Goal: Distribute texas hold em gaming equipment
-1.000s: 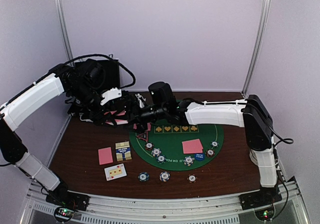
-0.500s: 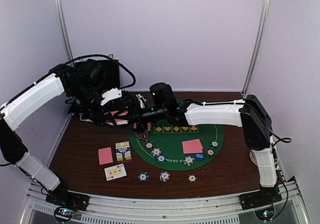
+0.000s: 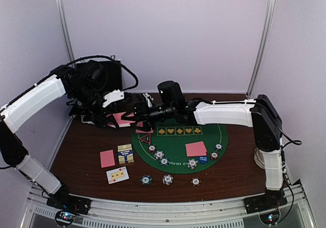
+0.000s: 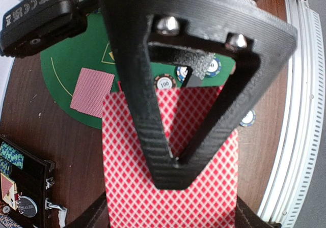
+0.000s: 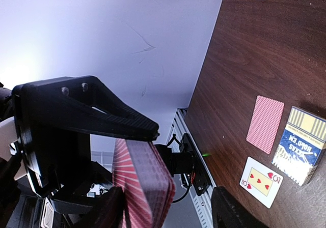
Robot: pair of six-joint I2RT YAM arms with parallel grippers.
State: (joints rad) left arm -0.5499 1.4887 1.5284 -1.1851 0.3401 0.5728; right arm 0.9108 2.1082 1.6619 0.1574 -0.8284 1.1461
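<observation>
Currently, the left gripper (image 4: 170,215) is clamped on a deck of pink-backed playing cards (image 4: 125,187), held in the air with its back pattern facing the wrist camera. The right gripper (image 5: 168,210) has its jaws apart, one on each side of the same deck. A gap shows between the deck and one finger, so no grip is confirmed there. Below and to the right of both grippers lies the green felt mat (image 3: 178,147). A red-black triangle marker (image 3: 145,138) sits near its left edge, and a single pink-backed card (image 3: 196,148) lies face down on its right half. Striped poker chips (image 3: 159,154) sit along the mat's near rim, and a blue disc button (image 3: 203,159) lies just beside the single card. Three loose chips (image 3: 167,179) lie in a row on the dark wooden table (image 3: 81,136), just off the mat. Left of the mat lie another face-down card (image 3: 107,158), a blue-and-yellow card box (image 3: 125,153) and a face-up three of hearts (image 3: 117,174). A black hinged case (image 4: 23,182) sits at the far left, with chips visible inside.
</observation>
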